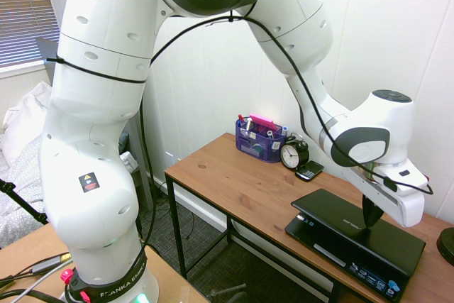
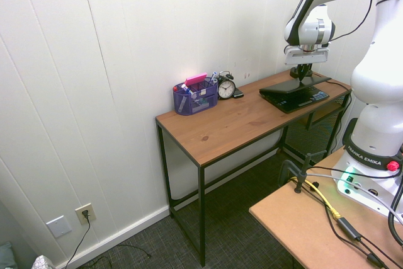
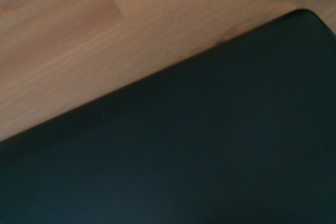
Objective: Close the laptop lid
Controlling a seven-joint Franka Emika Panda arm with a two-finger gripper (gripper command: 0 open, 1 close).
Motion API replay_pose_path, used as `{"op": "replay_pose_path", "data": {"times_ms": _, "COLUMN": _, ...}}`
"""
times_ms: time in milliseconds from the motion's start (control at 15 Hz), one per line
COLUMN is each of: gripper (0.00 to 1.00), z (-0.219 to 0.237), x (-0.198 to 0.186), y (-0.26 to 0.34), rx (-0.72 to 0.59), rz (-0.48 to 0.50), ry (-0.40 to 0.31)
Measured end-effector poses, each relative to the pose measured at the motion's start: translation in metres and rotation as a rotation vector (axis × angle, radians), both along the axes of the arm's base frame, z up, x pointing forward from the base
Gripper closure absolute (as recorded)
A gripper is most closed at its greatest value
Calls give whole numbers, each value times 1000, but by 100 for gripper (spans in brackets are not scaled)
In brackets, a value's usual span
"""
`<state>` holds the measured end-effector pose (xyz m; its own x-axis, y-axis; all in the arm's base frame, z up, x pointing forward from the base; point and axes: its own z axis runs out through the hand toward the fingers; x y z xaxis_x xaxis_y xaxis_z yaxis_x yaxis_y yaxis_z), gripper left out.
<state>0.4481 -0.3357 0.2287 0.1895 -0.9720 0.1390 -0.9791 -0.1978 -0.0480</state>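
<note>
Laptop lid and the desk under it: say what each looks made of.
The laptop lid looks like matte black plastic: an even, dull surface with no glare, bearing a small silvery logo. The desk has a wood-look top with visible grain and knots, possibly laminate, on thin black legs that look like metal. The gripper touches the lid.

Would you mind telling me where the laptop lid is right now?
In the first exterior view the laptop lid lies nearly flat over the laptop at the wooden desk's right end, under the gripper, right of the alarm clock.
</note>
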Motion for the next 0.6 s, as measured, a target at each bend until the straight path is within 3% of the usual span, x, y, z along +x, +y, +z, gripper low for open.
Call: {"op": "replay_pose_path", "data": {"times_ms": 600, "gripper": 100, "z": -34, "x": -23, "y": 6, "rx": 21, "rz": -12, "ry": 25}}
